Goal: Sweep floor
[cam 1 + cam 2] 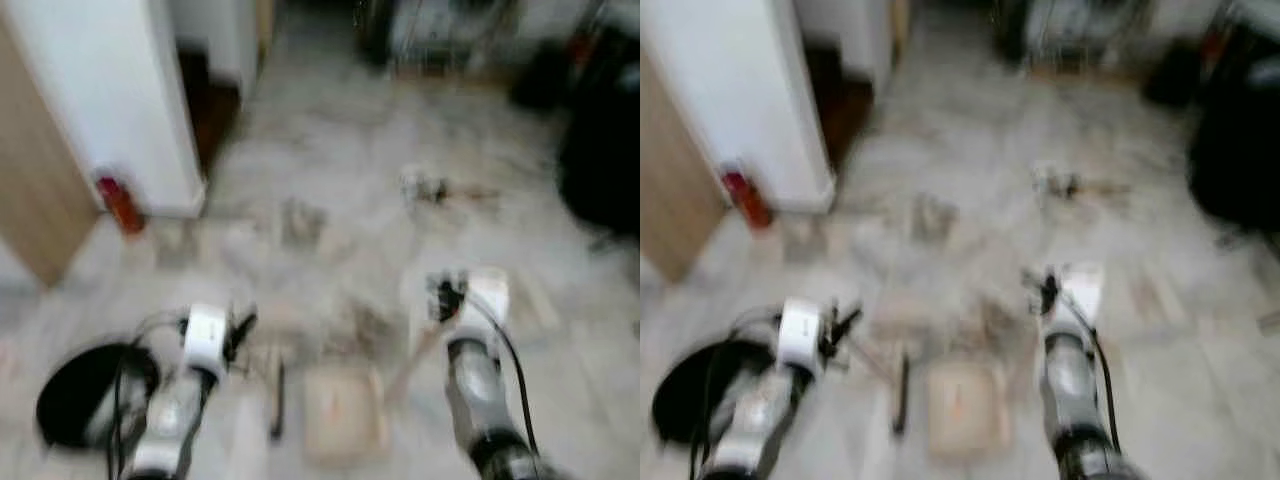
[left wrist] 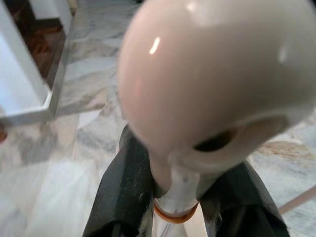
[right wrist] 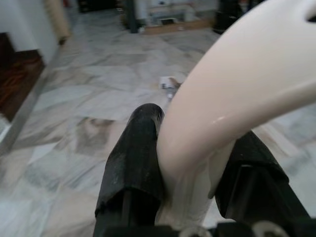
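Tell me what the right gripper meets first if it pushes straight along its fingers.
The right gripper is shut on a cream handle. Beyond it, likely bare marble floor, with a small piece of litter farther on; depth is unclear.

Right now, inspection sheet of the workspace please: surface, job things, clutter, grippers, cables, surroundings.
Surface: grey marble floor; head views blurred.
Job's things: cream broom handle in the left gripper; cream dustpan handle in the right gripper; dustpan low between the arms.
Clutter: small litter on the floor ahead; more scraps, too blurred to name.
Grippers: left gripper shut on the broom handle; right gripper shut on the dustpan handle.
Cables: black cable along the right arm.
Surroundings: white wall corner, red object at its base, black round object on the left.
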Tool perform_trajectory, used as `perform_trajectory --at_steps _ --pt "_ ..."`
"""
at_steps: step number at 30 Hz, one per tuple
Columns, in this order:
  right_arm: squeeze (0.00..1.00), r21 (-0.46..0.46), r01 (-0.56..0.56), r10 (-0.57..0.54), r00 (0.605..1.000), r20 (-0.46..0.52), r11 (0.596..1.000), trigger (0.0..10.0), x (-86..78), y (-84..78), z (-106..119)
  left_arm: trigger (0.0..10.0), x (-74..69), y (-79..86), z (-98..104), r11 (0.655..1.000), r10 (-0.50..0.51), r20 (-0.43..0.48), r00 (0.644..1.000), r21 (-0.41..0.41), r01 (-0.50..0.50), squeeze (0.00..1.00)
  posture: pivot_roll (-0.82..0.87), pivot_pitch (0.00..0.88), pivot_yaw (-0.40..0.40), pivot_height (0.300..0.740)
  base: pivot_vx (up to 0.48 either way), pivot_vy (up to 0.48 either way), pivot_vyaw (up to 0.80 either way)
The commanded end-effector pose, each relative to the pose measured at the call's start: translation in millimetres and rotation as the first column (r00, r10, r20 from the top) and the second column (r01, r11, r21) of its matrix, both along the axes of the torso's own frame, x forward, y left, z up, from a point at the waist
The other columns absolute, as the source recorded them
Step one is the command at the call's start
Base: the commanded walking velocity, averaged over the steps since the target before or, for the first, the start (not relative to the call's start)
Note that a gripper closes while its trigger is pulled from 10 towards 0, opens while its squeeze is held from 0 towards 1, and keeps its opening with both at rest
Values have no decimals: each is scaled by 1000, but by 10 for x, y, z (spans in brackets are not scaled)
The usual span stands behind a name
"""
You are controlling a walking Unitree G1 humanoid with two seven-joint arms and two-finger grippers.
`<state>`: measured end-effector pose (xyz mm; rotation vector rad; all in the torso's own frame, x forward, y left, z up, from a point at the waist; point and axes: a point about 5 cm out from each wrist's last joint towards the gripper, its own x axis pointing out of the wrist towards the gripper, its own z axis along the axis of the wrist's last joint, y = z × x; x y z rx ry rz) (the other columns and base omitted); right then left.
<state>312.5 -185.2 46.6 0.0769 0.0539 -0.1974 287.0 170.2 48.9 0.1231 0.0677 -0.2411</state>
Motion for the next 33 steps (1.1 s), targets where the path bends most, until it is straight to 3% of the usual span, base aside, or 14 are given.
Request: perform_trajectory --at_steps 1,8,14,18,21,24,25,28,29,33 --pt "0 -29 20 -19 1000 24 999 10000 12 -100 55 10000 35 -89 55 1000 -26 25 999 -10 26 0 10 32 -31 740 315 0 0" --pt "0 -50 9 -7 1000 29 999 10000 33 -68 75 10000 72 -37 74 1000 -8 27 1000 -6 8 0 13 25 -18 740 315 0 0" --pt "0 -146 -66 69 998 14 987 10000 5 -20 47 10000 101 4 82 1000 18 23 1000 -23 -18 0 2 15 -12 740 314 0 0" --pt "0 -179 -94 97 995 6 979 10000 -73 -98 -2 10000 115 -19 90 999 18 25 1000 -33 -17 0 0 12 -12 740 315 0 0" --pt "0 -208 -81 81 997 -8 975 10000 -140 -245 -36 10000 123 -18 91 999 22 27 999 -40 -21 0 -1 7 -11 740 316 0 0" --pt "0 -202 -57 57 998 -8 978 10000 -157 -319 -37 10000 133 -9 96 999 29 28 999 -43 -27 0 -5 1 -13 740 315 0 0" --pt "0 -155 -8 10 1000 10 988 10000 -148 -371 -12 10000 143 3 101 998 42 30 999 -52 -41 0 -7 0 -14 740 315 0 0" --pt "0 -110 20 -15 999 52 994 10000 -93 -345 62 10000 150 5 107 998 44 33 998 -54 -42 0 -11 0 -13 740 315 0 0" --pt "0 -101 3 5 997 73 995 10000 -27 -233 113 10000 153 -4 109 998 39 34 999 -53 -38 0 -14 0 -12 740 315 0 0" --pt "0 -81 -19 27 995 94 997 10000 49 -93 170 10000 156 -8 111 998 38 37 999 -49 -36 0 -9 0 -15 740 314 0 0"
